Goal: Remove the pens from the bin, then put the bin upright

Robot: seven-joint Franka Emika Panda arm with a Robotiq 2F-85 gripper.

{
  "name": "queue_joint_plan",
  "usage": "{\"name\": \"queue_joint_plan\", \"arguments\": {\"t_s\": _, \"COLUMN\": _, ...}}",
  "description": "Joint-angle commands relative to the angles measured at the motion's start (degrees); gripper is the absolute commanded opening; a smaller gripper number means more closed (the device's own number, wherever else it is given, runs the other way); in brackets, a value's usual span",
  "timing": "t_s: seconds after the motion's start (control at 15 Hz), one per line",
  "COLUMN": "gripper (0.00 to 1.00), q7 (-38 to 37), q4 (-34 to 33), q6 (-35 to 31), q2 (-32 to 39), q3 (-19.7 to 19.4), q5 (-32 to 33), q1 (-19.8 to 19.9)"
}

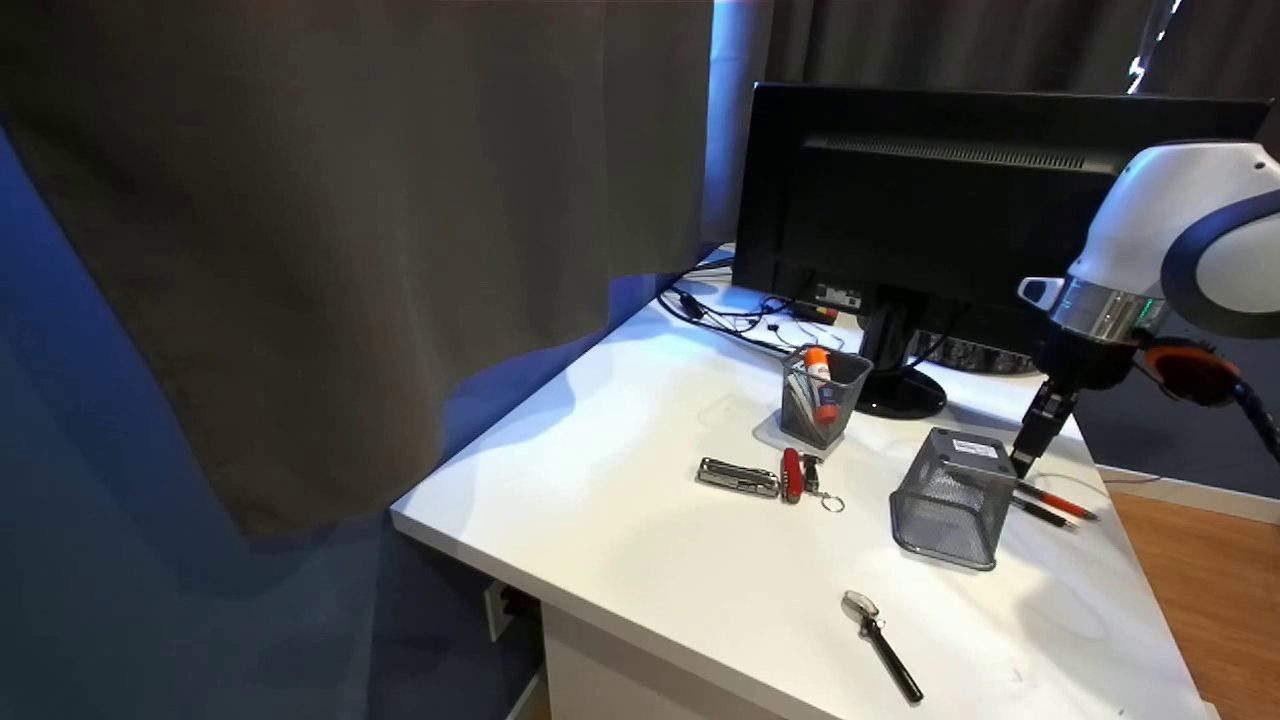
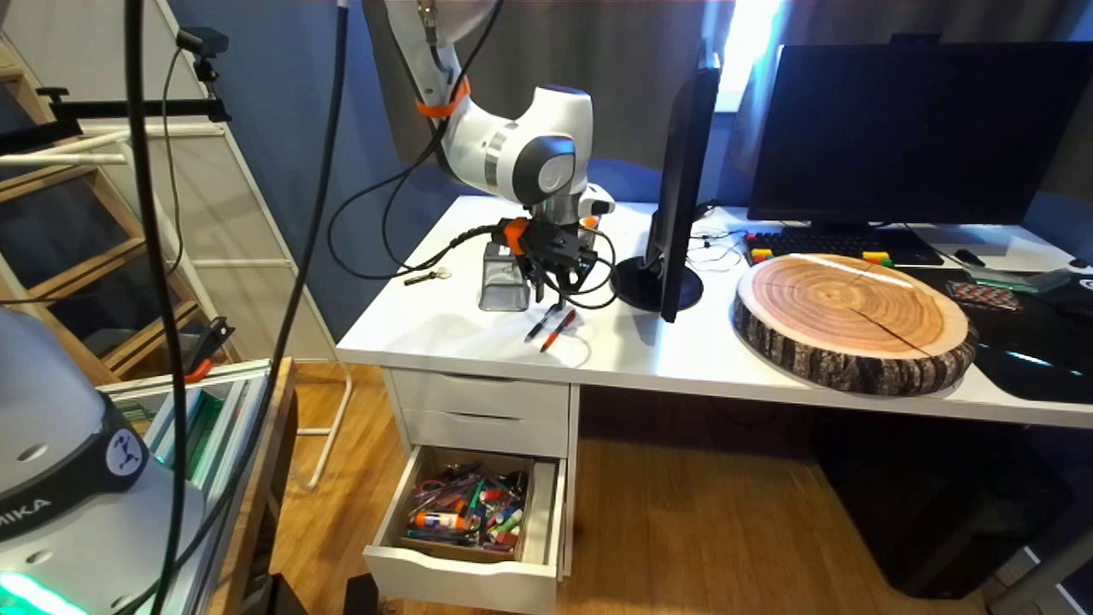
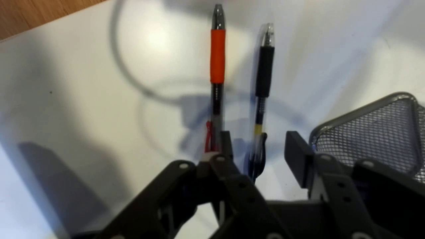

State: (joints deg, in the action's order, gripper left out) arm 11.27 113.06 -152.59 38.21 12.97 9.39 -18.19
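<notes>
The bin (image 1: 925, 520), dark grey wire mesh, appears to stand upside down on the white desk in both exterior views (image 2: 504, 297), labelled base up. Its rim corner shows at right in the wrist view (image 3: 368, 136). Two pens lie on the desk beside it: an orange-gripped pen (image 3: 217, 56) and a black-gripped pen (image 3: 265, 71), also in an exterior view (image 1: 1062, 503) (image 1: 1043, 513). My gripper (image 3: 260, 149) is open, low beside the bin. The black pen's rear runs between its fingers. The left finger hides the orange pen's rear. Whether anything touches is unclear.
A similar mesh holder (image 1: 800, 415) stands upright with a glue stick. A multi-tool (image 1: 738, 478), red pocket knife (image 1: 791, 475) and black-handled tool (image 1: 890, 660) lie on the desk. A monitor (image 1: 930, 220) stands close to the arm. A drawer (image 2: 461, 585) is open below.
</notes>
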Motion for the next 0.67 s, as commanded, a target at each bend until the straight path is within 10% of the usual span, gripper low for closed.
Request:
{"name": "queue_joint_plan", "arguments": {"t_s": 0.0, "gripper": 0.77, "q7": -3.7, "q4": 1.1, "q6": 0.9, "q2": -3.3, "q3": -0.2, "q5": -0.2, "q1": -1.0}}
{"name": "queue_joint_plan", "arguments": {"t_s": 0.27, "gripper": 1.0, "q7": -14.7, "q4": -0.8, "q6": 6.6, "q2": -5.7, "q3": -0.5, "q5": -4.5, "q1": -2.5}}
{"name": "queue_joint_plan", "arguments": {"t_s": 0.6, "gripper": 1.0, "q7": -21.8, "q4": -4.7, "q6": 15.9, "q2": -6.2, "q3": 1.9, "q5": -12.3, "q1": -2.1}}
